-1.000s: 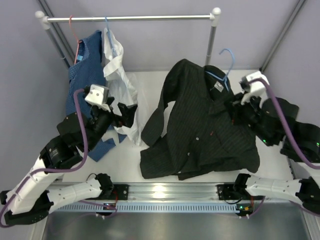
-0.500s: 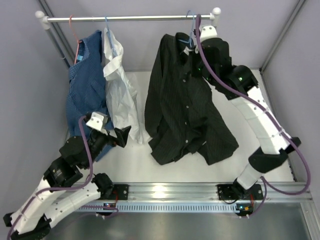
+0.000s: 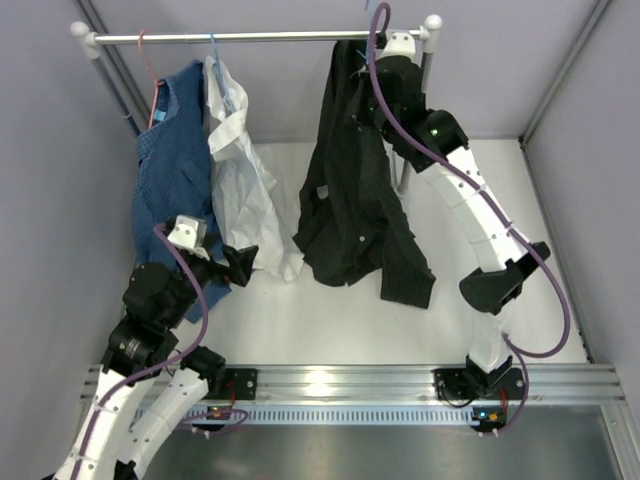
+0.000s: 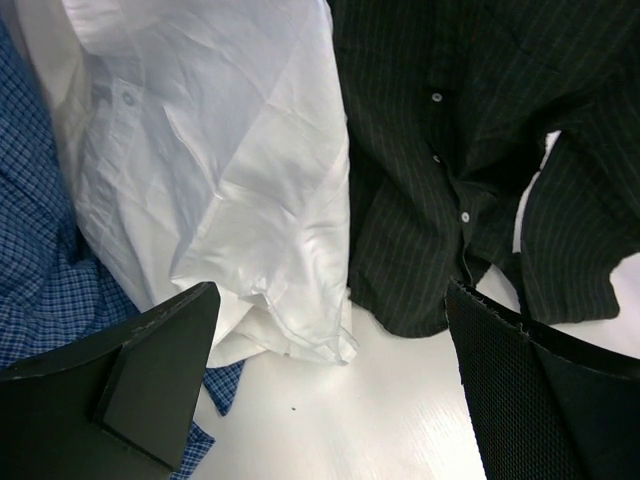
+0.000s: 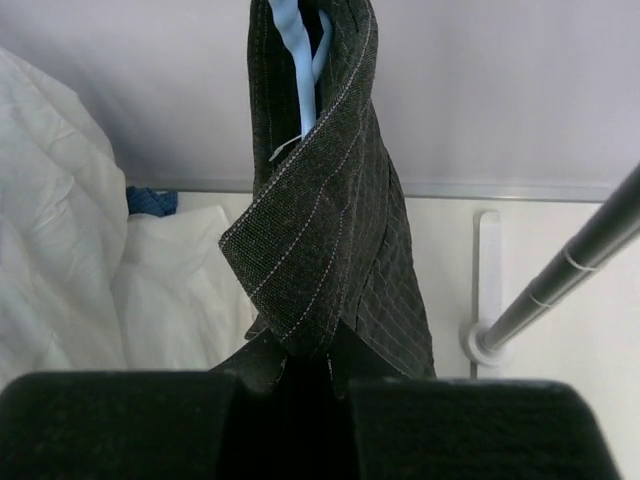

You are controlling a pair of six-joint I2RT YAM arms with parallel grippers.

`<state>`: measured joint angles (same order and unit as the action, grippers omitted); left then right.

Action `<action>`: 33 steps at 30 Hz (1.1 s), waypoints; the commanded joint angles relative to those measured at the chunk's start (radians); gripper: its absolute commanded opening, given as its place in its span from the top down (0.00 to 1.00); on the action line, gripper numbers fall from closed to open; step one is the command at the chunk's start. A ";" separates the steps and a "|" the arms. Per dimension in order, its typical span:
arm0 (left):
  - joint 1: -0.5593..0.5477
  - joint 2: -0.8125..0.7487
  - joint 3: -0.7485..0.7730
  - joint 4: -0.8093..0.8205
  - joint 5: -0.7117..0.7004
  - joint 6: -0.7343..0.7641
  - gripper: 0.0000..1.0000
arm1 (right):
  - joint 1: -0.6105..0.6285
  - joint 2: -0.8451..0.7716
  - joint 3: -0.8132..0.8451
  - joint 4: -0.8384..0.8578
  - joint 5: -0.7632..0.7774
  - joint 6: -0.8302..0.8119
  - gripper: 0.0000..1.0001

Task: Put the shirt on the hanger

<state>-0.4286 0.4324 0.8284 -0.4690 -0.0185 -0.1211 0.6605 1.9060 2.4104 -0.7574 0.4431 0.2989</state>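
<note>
Over the white table (image 3: 320,335) between grey walls (image 3: 55,230), right tool (image 5: 292,380) tight on the shirt (image 3: 350,200), left tool (image 4: 325,320) spread.

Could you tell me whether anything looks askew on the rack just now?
The black shirt droops bunched and twisted by the rail, lower edge trailing on the table, collar pinched in the right gripper.

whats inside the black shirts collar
A strip of the light-blue hanger shows between the folds of the shirt collar; the hanger's lower frame is hidden by fabric.
</note>
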 commanded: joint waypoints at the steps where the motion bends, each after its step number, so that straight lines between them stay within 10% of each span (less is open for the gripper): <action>1: 0.022 0.003 -0.017 0.058 0.103 -0.035 0.02 | -0.015 0.033 0.046 0.138 0.006 0.043 1.00; 15: 0.037 -0.041 -0.063 0.058 0.115 -0.055 0.02 | 0.025 -0.055 -0.293 0.323 0.029 0.126 0.89; 21: 0.047 -0.038 -0.074 0.058 0.074 -0.054 0.02 | 0.027 -0.097 -0.330 0.331 0.008 0.115 0.60; 26: 0.048 -0.032 -0.075 0.043 -0.072 -0.086 0.02 | 0.027 -0.211 -0.408 0.337 -0.041 0.088 0.01; 33: 0.050 -0.055 -0.060 -0.060 -0.268 -0.149 0.02 | 0.019 -0.488 -0.655 0.334 -0.018 0.002 0.01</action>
<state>-0.3866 0.3985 0.7582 -0.4931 -0.1608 -0.2241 0.6743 1.5700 1.8359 -0.4713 0.4019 0.3553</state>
